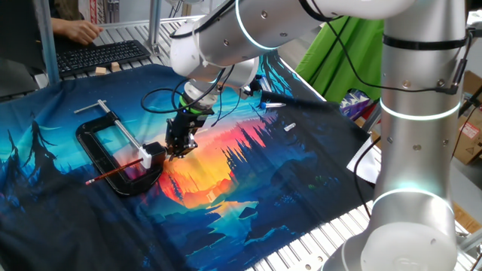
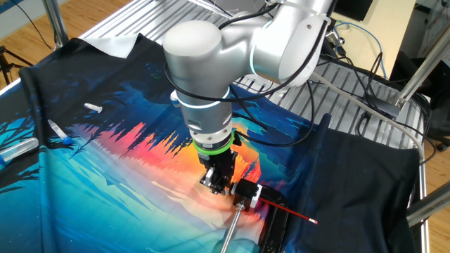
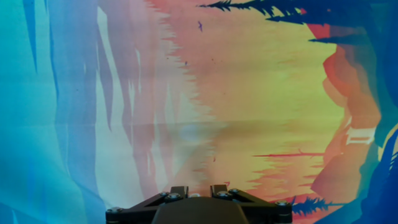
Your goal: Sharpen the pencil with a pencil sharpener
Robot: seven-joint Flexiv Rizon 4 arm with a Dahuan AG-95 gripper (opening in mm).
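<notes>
The red-orange pencil (image 1: 117,171) lies low across the black C-clamp (image 1: 98,147), one end pushed into the small white sharpener (image 1: 155,156) held in the clamp's jaw. In the other fixed view the pencil (image 2: 290,210) sticks out past the sharpener (image 2: 247,193). My gripper (image 1: 179,147) points down just above the cloth, right beside the sharpener on the side away from the pencil; it also shows in the other fixed view (image 2: 214,184). Its fingers stand close together with nothing between them. The hand view shows only the gripper (image 3: 199,188) over printed cloth.
The clamp's silver screw rod with T-handle (image 1: 120,128) runs along the clamp. A printed cloth (image 1: 248,173) covers the table. Small white bits (image 1: 289,126) and markers (image 2: 17,149) lie on it. A keyboard (image 1: 102,56) and a person's hand are at the back.
</notes>
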